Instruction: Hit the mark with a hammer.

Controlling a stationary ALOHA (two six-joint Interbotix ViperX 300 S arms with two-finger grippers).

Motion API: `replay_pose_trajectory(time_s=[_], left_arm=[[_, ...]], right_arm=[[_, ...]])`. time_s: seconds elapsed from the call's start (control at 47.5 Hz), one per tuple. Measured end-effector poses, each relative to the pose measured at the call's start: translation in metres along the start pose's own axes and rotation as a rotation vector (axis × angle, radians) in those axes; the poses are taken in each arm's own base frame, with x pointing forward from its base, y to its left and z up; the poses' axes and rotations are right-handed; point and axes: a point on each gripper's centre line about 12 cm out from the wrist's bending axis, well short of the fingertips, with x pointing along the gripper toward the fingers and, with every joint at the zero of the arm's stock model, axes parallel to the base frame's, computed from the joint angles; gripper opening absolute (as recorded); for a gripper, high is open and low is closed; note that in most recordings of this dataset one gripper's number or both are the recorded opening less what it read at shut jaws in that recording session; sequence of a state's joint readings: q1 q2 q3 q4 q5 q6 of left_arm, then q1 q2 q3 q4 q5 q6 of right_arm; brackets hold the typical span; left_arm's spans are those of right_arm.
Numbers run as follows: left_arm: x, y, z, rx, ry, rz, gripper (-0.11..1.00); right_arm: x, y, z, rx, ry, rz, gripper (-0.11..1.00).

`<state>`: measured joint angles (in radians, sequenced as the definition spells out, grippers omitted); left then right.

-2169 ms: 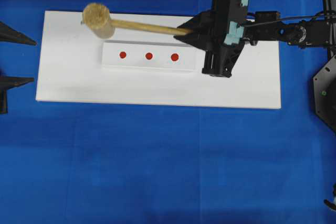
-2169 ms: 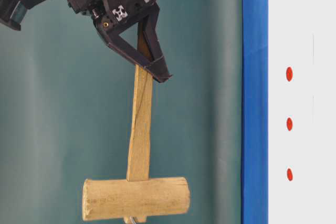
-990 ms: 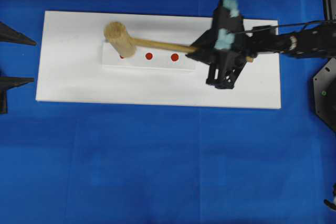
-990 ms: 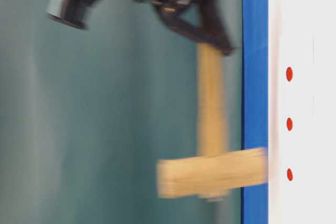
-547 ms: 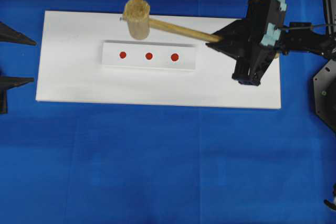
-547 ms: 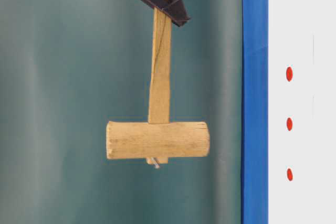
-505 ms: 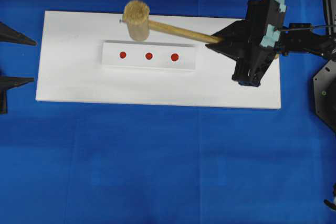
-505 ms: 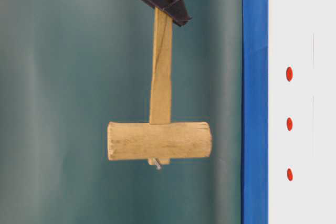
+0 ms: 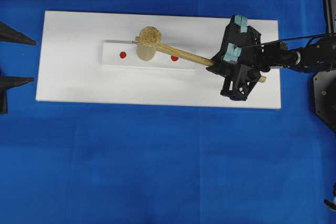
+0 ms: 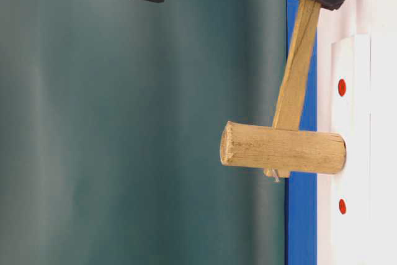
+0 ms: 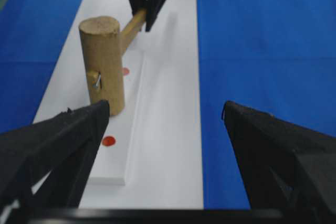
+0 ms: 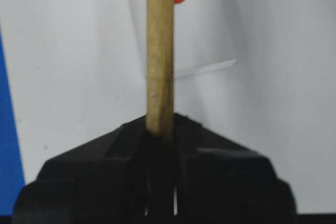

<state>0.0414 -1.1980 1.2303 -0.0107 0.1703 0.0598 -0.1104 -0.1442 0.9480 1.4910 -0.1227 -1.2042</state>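
My right gripper (image 9: 216,62) is clamped on the hammer (image 9: 157,47) handle, over the right end of the white board (image 9: 68,82). From there the handle slants left; the head stands end-down on the raised white strip (image 9: 113,60), covering its middle, with red dots (image 9: 122,54) showing either side. My left gripper (image 11: 163,145) is spread wide, holding nothing.

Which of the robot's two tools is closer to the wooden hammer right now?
The right. The right tool is shut on the hammer, clamping its handle partway along. The left tool hangs open short of the strip of red marks, touching nothing.
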Motion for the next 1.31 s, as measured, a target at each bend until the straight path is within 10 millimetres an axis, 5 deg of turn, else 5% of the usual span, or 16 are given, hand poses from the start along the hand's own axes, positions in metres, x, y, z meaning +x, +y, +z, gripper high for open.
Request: replay_pose_trajectory(time_s=[0.253, 0.421, 0.779, 1.032, 1.306], left_arm=[[0.000, 0.000, 0.000, 0.000, -0.002, 0.000, 0.87], [0.000, 0.000, 0.000, 0.000, -0.003, 0.000, 0.87], [0.000, 0.000, 0.001, 0.000, -0.006, 0.000, 0.87], [0.000, 0.000, 0.002, 0.000, -0.017, -0.001, 0.87], [0.000, 0.000, 0.003, -0.002, -0.023, 0.001, 0.87]], right_arm=[[-0.017, 0.002, 0.015, -0.003, -0.074, 0.014, 0.01], [-0.052, 0.002, 0.031, -0.003, -0.194, 0.039, 0.01], [-0.115, -0.014, 0.023, -0.006, -0.389, 0.040, 0.01], [-0.104, -0.013, 0.015, -0.025, -0.335, 0.041, 0.01], [-0.053, -0.019, -0.044, 0.013, -0.033, 0.005, 0.01]])
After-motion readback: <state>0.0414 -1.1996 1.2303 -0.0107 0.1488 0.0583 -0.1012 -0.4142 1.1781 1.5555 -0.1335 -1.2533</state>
